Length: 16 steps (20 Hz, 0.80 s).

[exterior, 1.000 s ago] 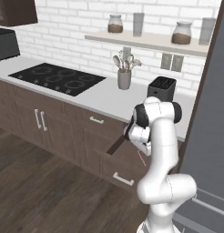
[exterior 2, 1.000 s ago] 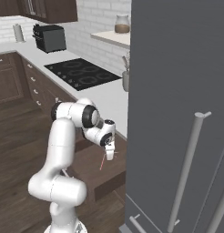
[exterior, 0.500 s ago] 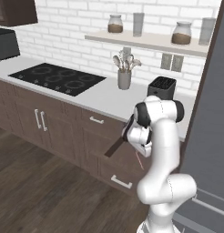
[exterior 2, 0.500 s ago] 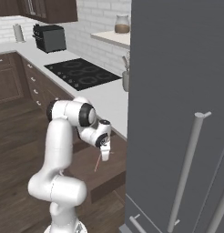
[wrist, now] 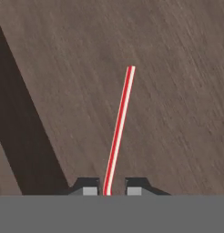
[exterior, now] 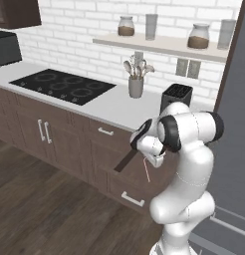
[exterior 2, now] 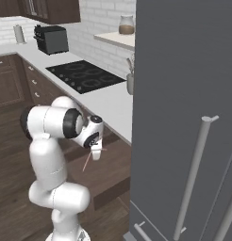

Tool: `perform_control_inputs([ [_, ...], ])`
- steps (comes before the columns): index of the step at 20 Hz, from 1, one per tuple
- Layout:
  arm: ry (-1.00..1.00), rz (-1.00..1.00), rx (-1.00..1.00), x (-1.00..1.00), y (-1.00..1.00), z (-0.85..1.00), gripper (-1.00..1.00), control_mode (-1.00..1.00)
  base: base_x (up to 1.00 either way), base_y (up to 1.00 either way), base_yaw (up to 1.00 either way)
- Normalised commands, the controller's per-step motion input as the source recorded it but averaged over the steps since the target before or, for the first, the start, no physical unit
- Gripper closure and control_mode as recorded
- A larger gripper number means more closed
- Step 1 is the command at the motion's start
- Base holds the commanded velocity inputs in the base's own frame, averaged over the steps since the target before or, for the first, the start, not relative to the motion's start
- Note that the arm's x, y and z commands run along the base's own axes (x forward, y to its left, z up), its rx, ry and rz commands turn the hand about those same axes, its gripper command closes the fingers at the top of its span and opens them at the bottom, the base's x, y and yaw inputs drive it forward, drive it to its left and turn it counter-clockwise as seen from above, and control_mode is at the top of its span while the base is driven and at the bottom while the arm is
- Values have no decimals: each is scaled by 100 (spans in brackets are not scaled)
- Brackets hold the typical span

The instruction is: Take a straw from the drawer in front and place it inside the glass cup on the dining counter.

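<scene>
The first part of the task was judged to be under way: the straw (wrist: 117, 132) was being lifted out of the drawer (exterior 2: 108, 174) and was not yet clear of it, as judged from how things lay. The drawer was seen pulled out below and beside the end effector (exterior 2: 96, 154), its dark wooden front standing away from the cabinet run. What was left was judged to be the larger share: the straw had yet to be carried to the dining counter and lowered into the glass cup; how far off these stood could not be told.

The end effector (wrist: 108, 191) was seen nearly closed, its two dark finger tips drawn in on the near end of the straw, so that the straw was pinched between them. In the hand view the straw was seen running straight away from the finger tips, against brown wood grain beyond. In the left base view the straw (exterior: 146, 170) was seen hanging as a thin pale line below the end effector (exterior: 143, 155), slightly slanted, with its free end touching nothing. In the right base view the straw (exterior 2: 88, 162) was likewise seen slanting down and away from the end effector, into the open drawer.
</scene>
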Motion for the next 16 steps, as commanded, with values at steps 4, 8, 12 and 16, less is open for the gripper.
perform_control_inputs([
  [4, 0, 0, 2, -4, 41, 100, 100, -100, 0, 0, 0],
  [8, -1, 0, 0, 0, 30, 100, 100, -100, 0, 0, 0],
  [12, -3, 0, 0, 0, 15, 100, 100, -100, 0, 0, 0],
  [16, -3, 0, 0, -1, 2, 100, 100, -100, 0, 0, 0],
])
